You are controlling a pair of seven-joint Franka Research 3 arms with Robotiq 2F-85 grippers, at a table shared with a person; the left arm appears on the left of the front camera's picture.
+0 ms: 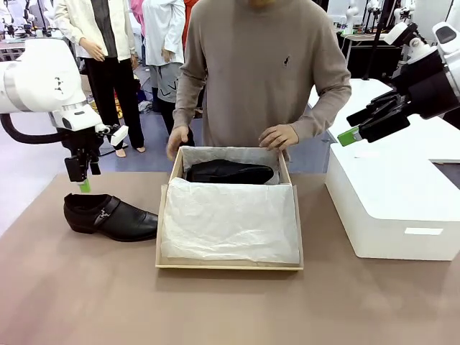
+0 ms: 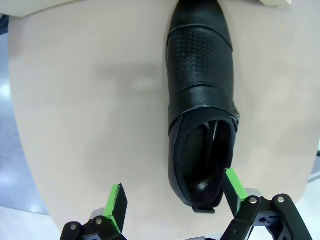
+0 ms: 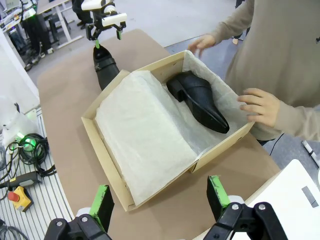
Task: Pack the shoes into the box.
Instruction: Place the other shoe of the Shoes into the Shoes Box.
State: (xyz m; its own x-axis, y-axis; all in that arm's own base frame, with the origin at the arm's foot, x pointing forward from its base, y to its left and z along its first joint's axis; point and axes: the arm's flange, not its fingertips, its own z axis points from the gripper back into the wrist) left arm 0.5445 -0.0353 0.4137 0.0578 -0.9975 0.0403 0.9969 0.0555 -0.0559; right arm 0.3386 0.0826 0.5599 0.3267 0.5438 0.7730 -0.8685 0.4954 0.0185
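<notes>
On a brown table (image 1: 215, 309), with a person at the box and mannequins standing behind, one shoe (image 1: 230, 172) lies inside the tissue-lined box (image 1: 228, 266). The other shoe (image 1: 109, 215) sits beside it under the left gripper (image 1: 84, 185), jaws spread. The right gripper (image 1: 348, 135) hangs agape by a white box (image 1: 392, 208).

Glossy black leather on the loose shoe (image 2: 200, 100), smooth, a pin-pricked band across the top, small silver metal buckle (image 1: 105, 213) at the side. Same shiny leather on the boxed shoe (image 1: 230, 172). Matt tan cardboard for the box (image 1: 228, 265), lined with crinkled white tissue paper (image 1: 230, 219). Smooth matt brown table (image 1: 72, 302). Plain matt finish on the big white box (image 1: 388, 208). Soft beige knit on the person's sweater (image 1: 262, 65).
</notes>
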